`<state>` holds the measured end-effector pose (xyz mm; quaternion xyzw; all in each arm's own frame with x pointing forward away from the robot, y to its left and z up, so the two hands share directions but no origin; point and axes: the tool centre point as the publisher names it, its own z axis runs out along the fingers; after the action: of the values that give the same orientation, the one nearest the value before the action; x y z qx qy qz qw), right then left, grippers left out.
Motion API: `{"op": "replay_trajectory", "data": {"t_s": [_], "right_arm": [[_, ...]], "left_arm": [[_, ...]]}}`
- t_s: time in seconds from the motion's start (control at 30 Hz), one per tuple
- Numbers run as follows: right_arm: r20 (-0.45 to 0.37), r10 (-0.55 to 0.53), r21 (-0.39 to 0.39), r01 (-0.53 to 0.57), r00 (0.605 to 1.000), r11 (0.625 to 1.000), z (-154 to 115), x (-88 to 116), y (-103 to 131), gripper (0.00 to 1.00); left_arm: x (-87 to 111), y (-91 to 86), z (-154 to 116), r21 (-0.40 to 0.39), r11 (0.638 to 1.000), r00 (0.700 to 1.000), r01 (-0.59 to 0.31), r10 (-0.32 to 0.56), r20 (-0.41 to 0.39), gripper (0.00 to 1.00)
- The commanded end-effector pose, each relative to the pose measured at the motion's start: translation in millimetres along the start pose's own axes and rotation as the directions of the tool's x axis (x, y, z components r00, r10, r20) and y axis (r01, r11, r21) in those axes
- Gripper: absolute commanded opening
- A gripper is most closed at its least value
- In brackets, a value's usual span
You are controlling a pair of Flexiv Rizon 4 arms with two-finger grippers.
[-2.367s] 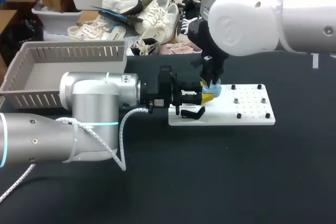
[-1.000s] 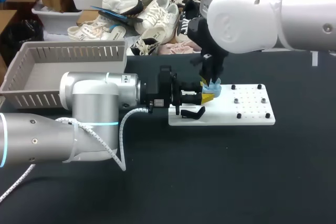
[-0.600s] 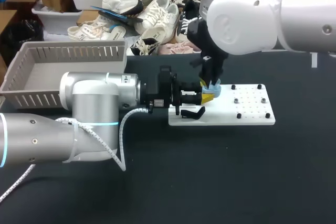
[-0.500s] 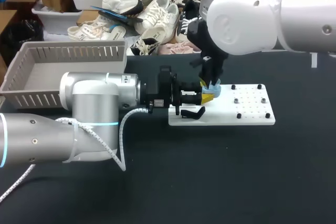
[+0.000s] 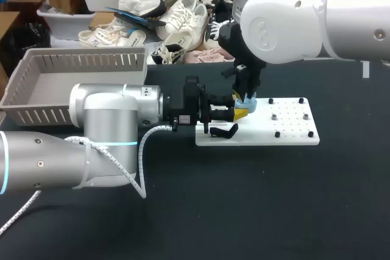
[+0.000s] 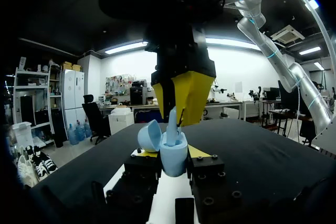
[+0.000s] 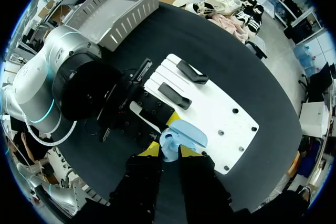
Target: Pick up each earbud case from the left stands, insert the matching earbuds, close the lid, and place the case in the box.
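A light blue earbud case (image 5: 246,107) hangs with its lid open over the left end of the white stand plate (image 5: 292,130). My left gripper (image 5: 238,114) is shut on it from both sides. In the left wrist view the case body (image 6: 174,157) sits between the fingers with the lid (image 6: 149,135) tipped back. From above, my right gripper (image 5: 247,96) is shut on a blue earbud (image 6: 171,123) whose lower end is inside the case. In the right wrist view, the yellow tips of my right gripper (image 7: 169,151) sit right over the open case (image 7: 185,132).
Two black stands (image 7: 191,72) (image 7: 173,95) lie on the white plate (image 7: 220,114), with small black pegs at its right end. A grey slatted box (image 5: 73,62) stands at the back left. My left arm spans the table's left half.
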<state>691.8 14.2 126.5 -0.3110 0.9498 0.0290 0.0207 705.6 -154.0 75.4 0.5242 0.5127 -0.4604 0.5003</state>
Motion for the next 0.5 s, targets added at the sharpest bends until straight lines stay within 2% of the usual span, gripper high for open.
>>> {"op": "replay_trajectory", "data": {"t_s": [0.03, 0.5], "right_arm": [[0.002, 0.004, 0.003, -0.004, 1.000, 1.000, -0.2, 1.7, 0.0, 0.00], [-0.001, 0.000, 0.002, 0.000, 1.000, 1.000, 1.1, -0.4, -0.1, 0.00]], "left_arm": [[0.5, 0.0, 0.2, -0.002, 1.000, 1.000, -0.001, 0.001, 0.002, 0.00], [0.5, 0.0, 0.2, -0.002, 1.000, 1.000, -0.001, 0.001, 0.002, 0.00]]}}
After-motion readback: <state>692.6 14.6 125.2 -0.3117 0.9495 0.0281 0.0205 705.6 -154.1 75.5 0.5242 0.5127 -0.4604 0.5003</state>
